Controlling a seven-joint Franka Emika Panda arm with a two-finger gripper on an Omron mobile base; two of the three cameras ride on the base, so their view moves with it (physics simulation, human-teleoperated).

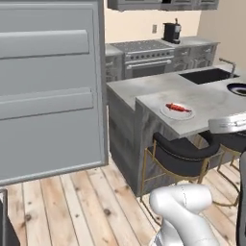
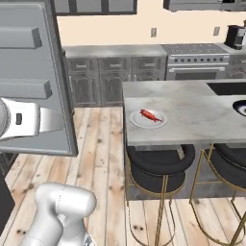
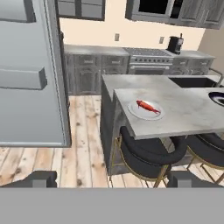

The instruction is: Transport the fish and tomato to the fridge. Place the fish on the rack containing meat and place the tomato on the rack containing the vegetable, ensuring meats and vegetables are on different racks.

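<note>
The open fridge door (image 1: pixel 50 91) is the biggest thing here — a flat grey panel with two shelf bins across its inner face, standing at the left of all three views over the pale wood plank floor (image 1: pixel 86 202). To its right stands the kitchen island (image 2: pixel 192 115), grey-panelled below with a light marbled top that overhangs toward the robot. Two black round-backed stools (image 2: pixel 156 166) on thin gold legs are tucked under that overhang, side by side. Against the far wall runs a line of dark grey cabinets (image 2: pixel 103 79) with a steel range (image 2: pixel 197 60) set in among them, and a black coffee machine (image 1: pixel 171 32) sits on the counter just past the range. A dark sink (image 1: pixel 207 75) with a faucet is set into the far part of the island top, and a dark bowl (image 1: pixel 238 89) with a pale rim shows at the island's right edge, cut off by the frame.

Near the island's front corner, above the nearer stool, lies a white plate (image 3: pixel 135 111), and on it — lying flat and slanted — the red fish (image 3: pixel 147 106). The tomato I cannot make out anywhere.

In the hand view the gripper (image 3: pixel 111 179) looks toward the island from higher than its top; its two dark fingertips (image 3: pixel 37 178) stand wide apart with nothing between them, well short of the plate.
</note>
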